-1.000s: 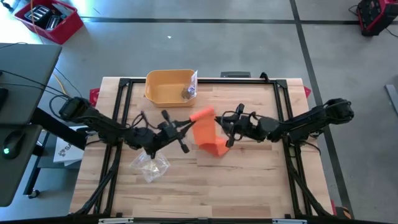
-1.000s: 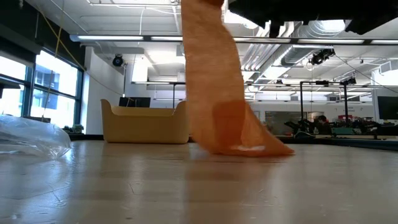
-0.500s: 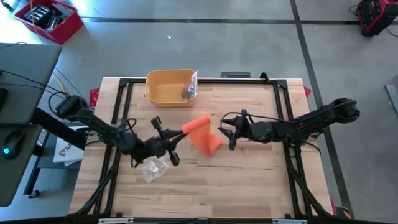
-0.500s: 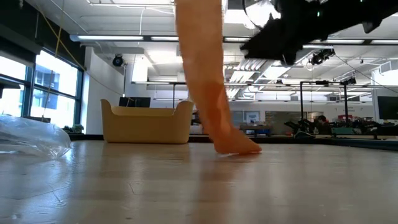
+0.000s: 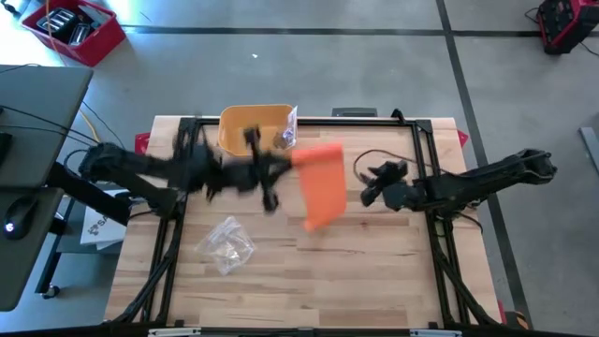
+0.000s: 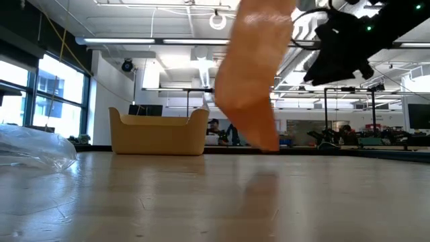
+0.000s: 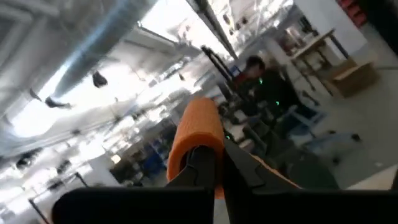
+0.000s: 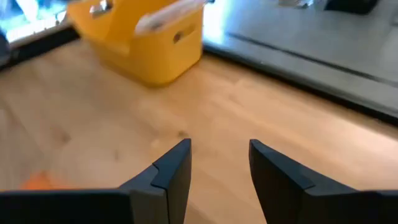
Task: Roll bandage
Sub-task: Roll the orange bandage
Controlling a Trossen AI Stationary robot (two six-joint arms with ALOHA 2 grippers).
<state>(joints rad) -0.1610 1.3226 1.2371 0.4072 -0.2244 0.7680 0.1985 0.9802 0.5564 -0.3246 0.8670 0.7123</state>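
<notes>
Bin [image 5: 253, 131] holds small items, perhaps wrapped packets [image 5: 285, 134].

My left pincer [image 5: 281, 168] is clamped on the rolled end of the orange bandage [image 5: 321, 183], lifted off the table. Its loose tail hangs down mid-table, below the roll.

Orange bandage, yellow bin, pale wood

An orange bandage [image 5: 321, 183], plain and unpatterned, is held in the dark left gripper [image 5: 278, 172]. A yellow bin [image 5: 254, 130] is seen beyond the black fingers [image 8: 168, 169] of the right gripper [image 5: 372, 186], on a light wooden table [image 5: 374, 271] with visible grain. A clear plastic bag [image 5: 225, 245] is seen below the left gripper.
</notes>
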